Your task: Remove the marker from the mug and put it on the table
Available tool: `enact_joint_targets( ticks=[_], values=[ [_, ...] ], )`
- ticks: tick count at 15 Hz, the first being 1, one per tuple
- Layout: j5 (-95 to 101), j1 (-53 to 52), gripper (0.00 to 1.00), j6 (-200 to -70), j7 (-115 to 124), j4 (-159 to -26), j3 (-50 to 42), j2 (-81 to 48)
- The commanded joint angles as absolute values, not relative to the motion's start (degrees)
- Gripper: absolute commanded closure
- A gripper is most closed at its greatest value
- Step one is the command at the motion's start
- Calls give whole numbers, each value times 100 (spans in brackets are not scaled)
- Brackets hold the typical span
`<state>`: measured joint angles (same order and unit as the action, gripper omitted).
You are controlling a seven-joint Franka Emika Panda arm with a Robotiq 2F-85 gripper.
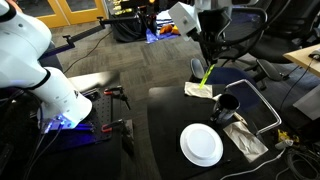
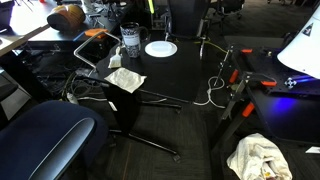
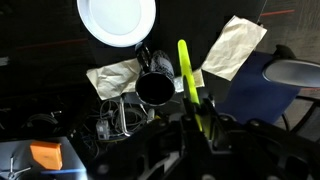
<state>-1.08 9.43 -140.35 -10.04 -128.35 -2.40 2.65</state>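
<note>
With its fingers pinching the marker well higher than the mug, the gripper risks releasing from too high, so the round pen may bounce and roll off the table.

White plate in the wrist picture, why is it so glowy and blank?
In the wrist view the white plate is too bright against the dark table, washing out detail; the gripper near the lens looks dark and blurry; in an exterior view the plate's rim shows.
</note>
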Motion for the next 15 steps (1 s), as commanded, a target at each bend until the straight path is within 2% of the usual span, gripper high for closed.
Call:
enact_joint_targets(
  ticks=[1,15],
  values=[
    [204,720,96,-13767,-579,-12948,-293,229],
    [759,303,96,-13422,76,-12507,-276,-1873]
  ],
)
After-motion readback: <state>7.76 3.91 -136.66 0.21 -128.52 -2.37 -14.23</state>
